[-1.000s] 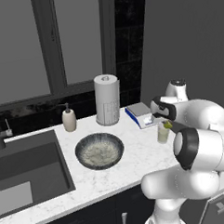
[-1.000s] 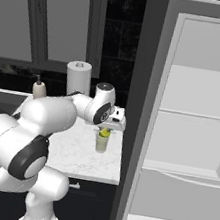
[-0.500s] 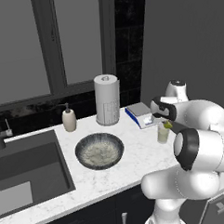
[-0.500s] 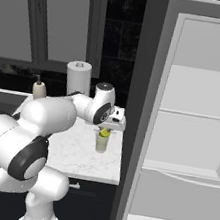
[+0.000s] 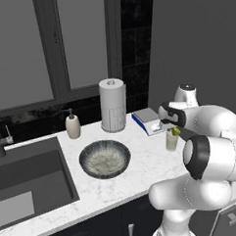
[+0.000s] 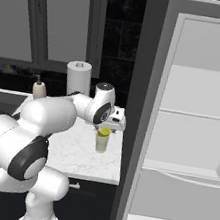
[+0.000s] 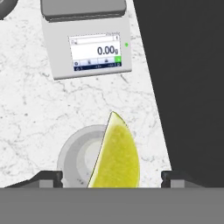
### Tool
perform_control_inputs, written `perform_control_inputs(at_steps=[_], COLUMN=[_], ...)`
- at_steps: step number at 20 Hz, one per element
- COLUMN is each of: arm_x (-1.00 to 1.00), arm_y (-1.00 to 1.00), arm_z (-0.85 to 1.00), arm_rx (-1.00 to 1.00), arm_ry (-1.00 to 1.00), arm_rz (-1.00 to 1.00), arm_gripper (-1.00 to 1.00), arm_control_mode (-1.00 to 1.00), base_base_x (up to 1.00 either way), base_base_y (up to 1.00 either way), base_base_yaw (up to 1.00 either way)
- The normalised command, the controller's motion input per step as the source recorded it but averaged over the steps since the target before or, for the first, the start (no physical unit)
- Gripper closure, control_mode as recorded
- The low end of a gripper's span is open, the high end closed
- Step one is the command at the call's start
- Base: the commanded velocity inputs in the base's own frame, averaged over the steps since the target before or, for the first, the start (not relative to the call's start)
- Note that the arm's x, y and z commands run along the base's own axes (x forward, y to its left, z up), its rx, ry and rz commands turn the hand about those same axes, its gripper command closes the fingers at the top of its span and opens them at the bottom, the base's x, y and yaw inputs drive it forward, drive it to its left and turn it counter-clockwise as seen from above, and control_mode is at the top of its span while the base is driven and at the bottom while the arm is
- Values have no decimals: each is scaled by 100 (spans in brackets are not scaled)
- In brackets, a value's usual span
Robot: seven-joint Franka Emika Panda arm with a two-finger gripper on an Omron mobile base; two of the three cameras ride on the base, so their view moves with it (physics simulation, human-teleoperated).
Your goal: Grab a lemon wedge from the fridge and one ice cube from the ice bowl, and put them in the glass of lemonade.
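Claw [image 7: 112, 178] spread wide at frame bottom, lemon wedge [image 7: 116, 155] upright between tips, point toward upper frame, over glass of lemonade [image 7: 78, 157]

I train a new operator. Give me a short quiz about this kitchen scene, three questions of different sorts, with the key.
1. True or false: the lemon wedge is directly above the glass of lemonade.
2. The gripper fingers stand: A) wide apart, B) pressed together.
3. Fill in: the kitchen scale display reads ____.

Key:
1. True; the hand view shows the wedge over the glass rim.
2. A; the fingertips stand far to either side of the wedge.
3. 0.00 g.
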Motion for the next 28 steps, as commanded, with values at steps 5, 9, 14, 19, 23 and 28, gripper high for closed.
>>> perform_control_inputs(at_steps=[5,9,14,19,23,28], arm_x=[-4,-3,-5,-23,-37,-39], arm_y=[0,0,0,8,32,42], arm_z=[19,30,23,22,23,11], arm_rx=[2,4,3,3,1,0], arm_ry=[-4,-7,-4,-8,-7,-1], arm_rz=[0,0,0,0,5,9], arm_gripper=[-100,-100,-100,-100,-100,-100], arm_control_mode=[-100,-100,-100,-100,-100,-100], base_base_x=[0,0,0,0,0,0], base_base_y=[0,0,0,0,0,0], base_base_yaw=[0,0,0,0,0,0])
